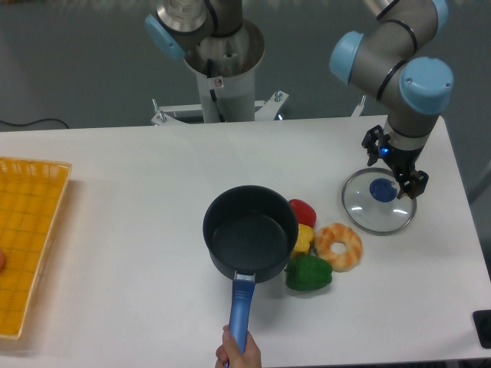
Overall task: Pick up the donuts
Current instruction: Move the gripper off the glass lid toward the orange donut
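The donut (340, 246), an orange-tan ring with pale cream icing and a centre hole, lies flat on the white table right of the dark pot. My gripper (397, 170) hangs up and to the right of it, over the far edge of a round glass lid (378, 212). Its fingers point down and look spread apart, with nothing between them. It is open and well clear of the donut.
A dark saucepan (250, 234) stands mid-table, and a person's hand (238, 351) holds its blue handle. Red (302, 210), yellow (304, 239) and green (308, 273) toy peppers crowd between pot and donut. A yellow basket (27, 245) sits at the left edge.
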You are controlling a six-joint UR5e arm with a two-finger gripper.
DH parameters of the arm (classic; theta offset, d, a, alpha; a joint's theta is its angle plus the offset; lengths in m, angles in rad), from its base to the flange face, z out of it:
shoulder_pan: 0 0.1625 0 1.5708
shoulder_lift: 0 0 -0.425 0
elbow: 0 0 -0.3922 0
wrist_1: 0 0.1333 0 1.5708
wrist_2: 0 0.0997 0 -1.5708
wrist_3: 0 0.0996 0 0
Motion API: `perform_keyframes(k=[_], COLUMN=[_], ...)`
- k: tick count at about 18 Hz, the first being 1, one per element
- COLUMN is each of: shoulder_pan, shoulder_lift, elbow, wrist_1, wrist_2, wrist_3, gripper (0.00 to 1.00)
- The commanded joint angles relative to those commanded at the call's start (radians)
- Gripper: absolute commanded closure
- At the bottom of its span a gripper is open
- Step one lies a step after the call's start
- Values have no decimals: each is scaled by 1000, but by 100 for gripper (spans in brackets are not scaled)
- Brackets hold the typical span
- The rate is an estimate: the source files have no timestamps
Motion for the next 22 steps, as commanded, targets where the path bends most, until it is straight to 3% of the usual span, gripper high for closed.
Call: perform_keyframes(k=[8,12,15,22], shoulder_pan=[-77,-92,-89,-91], shoulder_lift=[-89,-132,-144,-184], elbow=[63,60,58,51], wrist_1=[9,97,101,189], wrist_2=[-9,-38,-119,-124], wrist_3=[-334,-466,-549,-617], gripper=[0,0,0,0])
